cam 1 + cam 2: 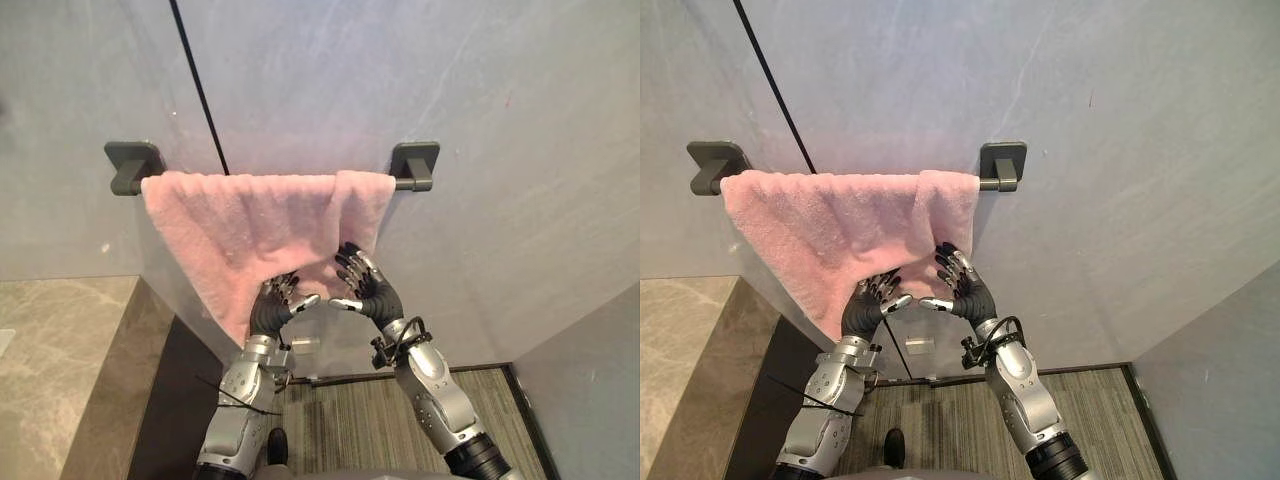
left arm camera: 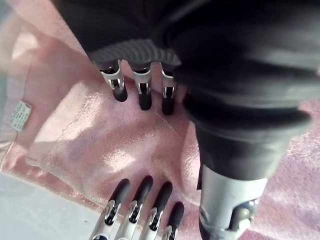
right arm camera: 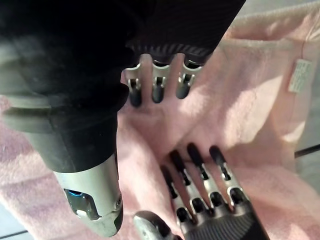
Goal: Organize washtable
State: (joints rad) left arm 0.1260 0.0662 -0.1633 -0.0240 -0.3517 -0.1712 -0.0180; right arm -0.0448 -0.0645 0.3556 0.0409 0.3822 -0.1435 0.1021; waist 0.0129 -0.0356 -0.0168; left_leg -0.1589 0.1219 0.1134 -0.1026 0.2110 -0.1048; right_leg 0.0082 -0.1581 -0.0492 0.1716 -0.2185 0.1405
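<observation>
- Hanging across the upper middle of the frame, the pink towel is draped over a dark grey towel bar fixed to the grey wall.
- You can see the towel covering nearly the whole bar, from the bracket at the left to just short of the bracket at the right.
- Its bottom edge is uneven: it drops lowest left of the centre of the frame, right by your left wrist.
- Your left hand sits at centre, slightly left, at that lowest part of the cloth. Its fingers are straight with their dark tips against the towel, and the thumb stands apart. It has hold of nothing.
- Your right hand is just to the right of it and a little higher, palm towards the towel. Its fingers are also straight and lie against the cloth without curling round it.
- The two hands' thumbs point towards each other, close together but not touching.
- A small white label shows on the towel near the hands.
- A stone counter fills the lower left corner of the frame.
</observation>
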